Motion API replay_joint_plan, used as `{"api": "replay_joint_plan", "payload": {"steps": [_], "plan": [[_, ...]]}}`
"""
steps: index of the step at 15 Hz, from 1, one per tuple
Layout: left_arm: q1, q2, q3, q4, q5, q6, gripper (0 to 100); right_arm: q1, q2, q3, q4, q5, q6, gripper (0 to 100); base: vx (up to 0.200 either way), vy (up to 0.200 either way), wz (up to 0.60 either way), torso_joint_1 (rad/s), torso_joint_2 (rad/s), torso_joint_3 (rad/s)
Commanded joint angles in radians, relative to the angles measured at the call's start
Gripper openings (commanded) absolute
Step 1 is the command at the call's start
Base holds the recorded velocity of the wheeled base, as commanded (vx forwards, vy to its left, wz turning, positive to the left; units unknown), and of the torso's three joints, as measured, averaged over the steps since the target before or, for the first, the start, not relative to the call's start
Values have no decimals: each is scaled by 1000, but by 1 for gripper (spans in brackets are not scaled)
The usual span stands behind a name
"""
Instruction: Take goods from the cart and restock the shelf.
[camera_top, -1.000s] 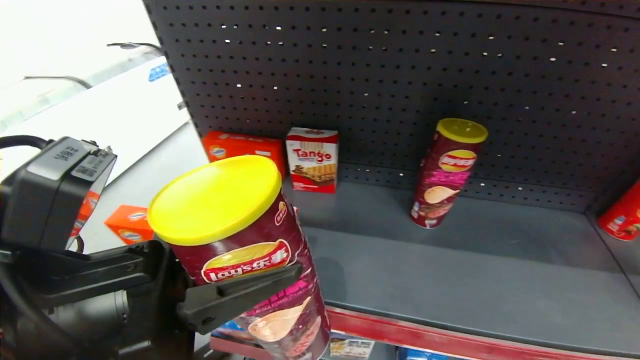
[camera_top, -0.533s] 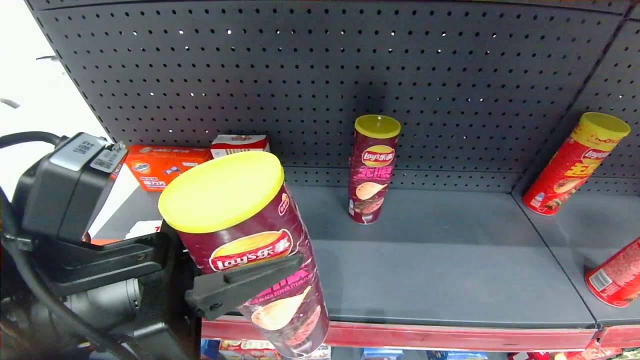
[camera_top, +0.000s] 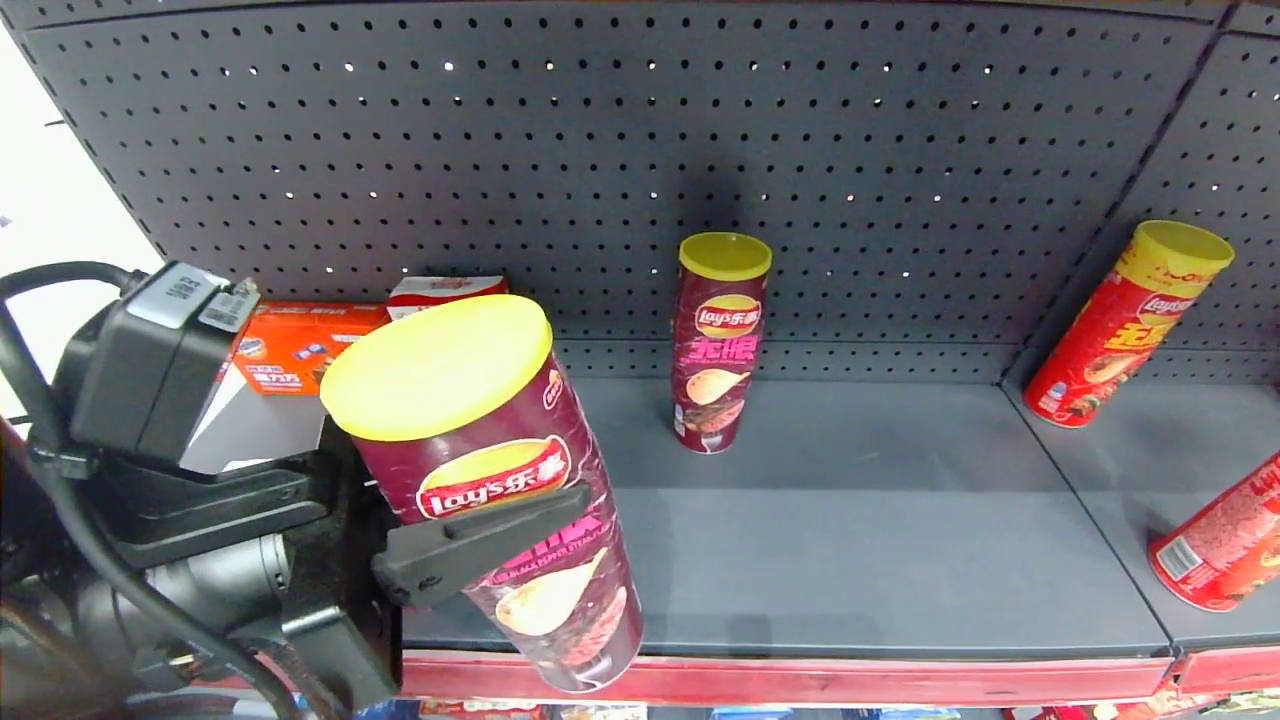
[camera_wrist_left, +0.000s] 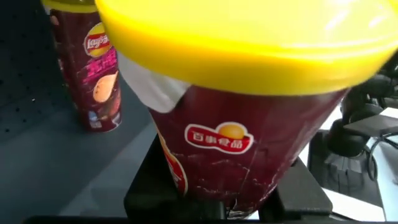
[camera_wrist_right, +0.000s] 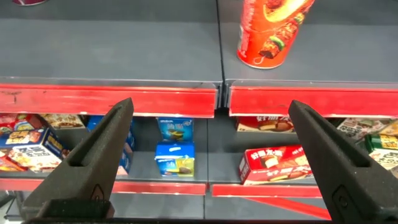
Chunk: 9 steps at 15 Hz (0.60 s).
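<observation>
Lower left of frame: left gripper (camera_top: 490, 490) clamps purple can (camera_top: 470, 440), unshelved | twin can (camera_top: 718, 340) stands on shelf (camera_top: 850, 540) | right gripper (camera_wrist_right: 211, 106) apart, empty.

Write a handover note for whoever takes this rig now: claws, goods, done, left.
Left claw: shut on a maroon can, yellow lid up, held off the front left edge of the shelf.
Right claw: open, empty, low before the shelf front.
On the shelf: a matching can upright by the back panel; red cans in the bay to the right; an orange box at back left.
Done: can picked up.
Left: set it down, likely beside its match, release, return to the cart.
</observation>
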<state>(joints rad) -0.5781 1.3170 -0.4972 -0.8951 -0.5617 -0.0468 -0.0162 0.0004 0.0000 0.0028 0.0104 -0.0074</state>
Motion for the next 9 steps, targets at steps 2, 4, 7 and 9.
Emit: {"api": "replay_joint_plan", "payload": {"steps": [2,4,7,9], "plan": [[11,5,3,-54,-3,-15,0,1,0,0,0,0,0,100,0,0,0,0,0,0],[12,-1,52,-100,-3,-28,0,4,0,-2,6,0,-3,100,0,0,0,0,0,0],[46,-5,66,-111,-3,-53,0,28,110,-206,28,74,38,100,0,0,0,0,0,0],[55,-2,57,-111,-3,-51,0,79,300,-331,98,141,84,100,0,0,0,0,0,0]]}}
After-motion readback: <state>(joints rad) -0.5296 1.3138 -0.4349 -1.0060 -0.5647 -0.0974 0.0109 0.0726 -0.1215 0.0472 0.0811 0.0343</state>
